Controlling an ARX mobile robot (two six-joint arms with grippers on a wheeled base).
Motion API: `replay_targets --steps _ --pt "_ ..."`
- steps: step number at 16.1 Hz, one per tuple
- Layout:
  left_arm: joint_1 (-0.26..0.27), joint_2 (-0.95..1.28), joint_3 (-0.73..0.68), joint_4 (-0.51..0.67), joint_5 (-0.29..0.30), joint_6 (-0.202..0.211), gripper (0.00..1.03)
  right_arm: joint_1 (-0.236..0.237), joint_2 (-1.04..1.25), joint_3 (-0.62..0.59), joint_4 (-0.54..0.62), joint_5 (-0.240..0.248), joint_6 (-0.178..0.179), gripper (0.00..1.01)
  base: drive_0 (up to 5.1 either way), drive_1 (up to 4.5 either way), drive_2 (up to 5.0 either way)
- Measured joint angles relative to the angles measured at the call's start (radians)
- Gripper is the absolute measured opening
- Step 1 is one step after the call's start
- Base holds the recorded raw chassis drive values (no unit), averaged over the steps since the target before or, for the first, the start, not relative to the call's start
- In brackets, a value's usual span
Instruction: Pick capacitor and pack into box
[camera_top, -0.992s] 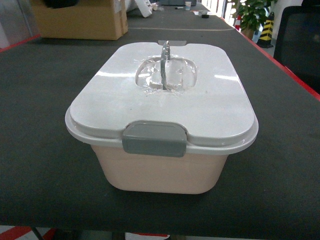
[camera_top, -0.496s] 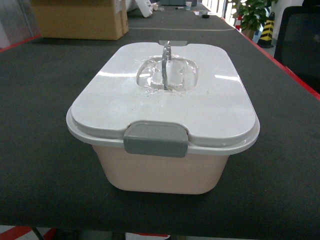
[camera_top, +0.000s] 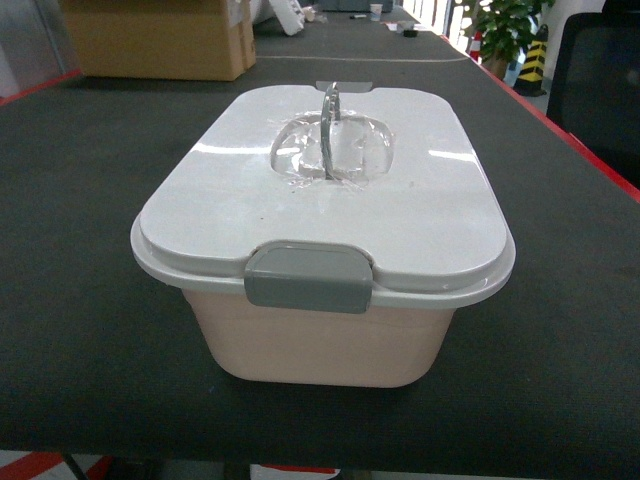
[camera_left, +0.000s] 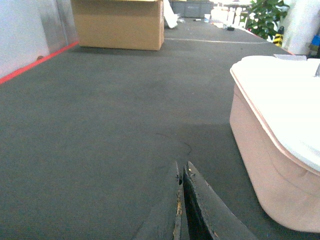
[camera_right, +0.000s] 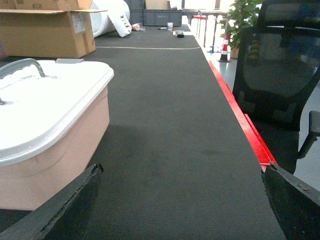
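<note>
box (camera_top: 322, 345): pale pink tub, seen at frame centre in the head view, standing on the dark counter (camera_top: 80, 300); also seen at right edge of the left wrist view and lower left of the right wrist view.
lid (camera_top: 330, 195): white, seated on the rim; appears fully closed.
latch (camera_top: 309, 277): grey, at the near edge of the lid, folded down over the rim.
handle (camera_top: 331, 130): grey, upright in the clear recess at lid centre.
capacitor: none seen in any view; location cannot be told.
left end effector (camera_left: 181, 200): at bottom centre of the left wrist view, low over the counter, beside the box and apart from it; fingers pressed together, closed on nothing.
right end effector (camera_right: 180, 200): fingers seen at lower left and lower right corners of the right wrist view, spread wide, nothing held; box just beside the left finger.
step in hand: judged to be opening the box; packing not started.
how to do it well: latch should be released first, lifted from its lower edge; tub should be steadied by one arm while the lid is raised by the handle, straight up, so the tub is not dragged.
risk: light tub may slide on the counter if the latch is pulled toward the robot.
surroundings: cardboard carton (camera_top: 160, 40) at upper left, black chair (camera_top: 600, 80) at upper right, plant (camera_top: 505, 30) beyond.
</note>
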Motion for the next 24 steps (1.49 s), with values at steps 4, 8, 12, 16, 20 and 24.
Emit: replay_targets --steps 4,8,12,16,20,24 --pt "0.000 -0.183 0.000 -0.159 0.000 0.000 0.02 0.000 0.000 0.000 0.000 0.000 0.000 0.98 0.0 0.00 0.0" --pt "0.000 -0.327 0.000 -0.296 0.000 0.000 0.02 0.000 0.000 0.000 0.000 0.000 0.000 0.98 0.0 0.00 0.0" --pt "0.000 -0.427 0.000 -0.393 0.000 0.000 0.02 0.000 0.000 0.000 0.000 0.000 0.000 0.98 0.0 0.00 0.0" --pt "0.000 -0.505 0.000 -0.473 0.000 0.000 0.02 0.000 0.000 0.000 0.000 0.000 0.000 0.98 0.0 0.00 0.0" --pt "0.000 -0.688 0.003 -0.649 0.000 0.001 0.02 0.000 0.000 0.000 0.000 0.001 0.000 0.98 0.0 0.00 0.0" --pt "0.000 -0.689 0.000 -0.669 0.000 0.002 0.02 0.000 0.000 0.000 0.000 0.000 0.000 0.98 0.0 0.00 0.0"
